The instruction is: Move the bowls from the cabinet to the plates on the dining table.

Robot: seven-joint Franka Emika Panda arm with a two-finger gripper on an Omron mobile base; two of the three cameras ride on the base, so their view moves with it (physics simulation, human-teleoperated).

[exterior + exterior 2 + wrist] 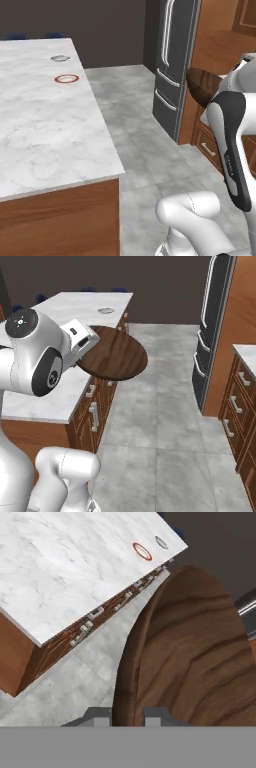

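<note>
The pincer [127,714] is gripping the wooden bowl [190,657] by its rim; the red-rimmed plate [142,551] is lying well ahead on the worktop [65,567], probably the nearer of the two plates.

dark double-door fridge [172,65], grey tiled floor [165,446], side drawers [235,401]

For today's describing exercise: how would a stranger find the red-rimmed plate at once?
Start at the long marble table. Near its far end lie two small plates. The nearer plate is white with a red-brown rim; the grey plate beyond is plain.
</note>
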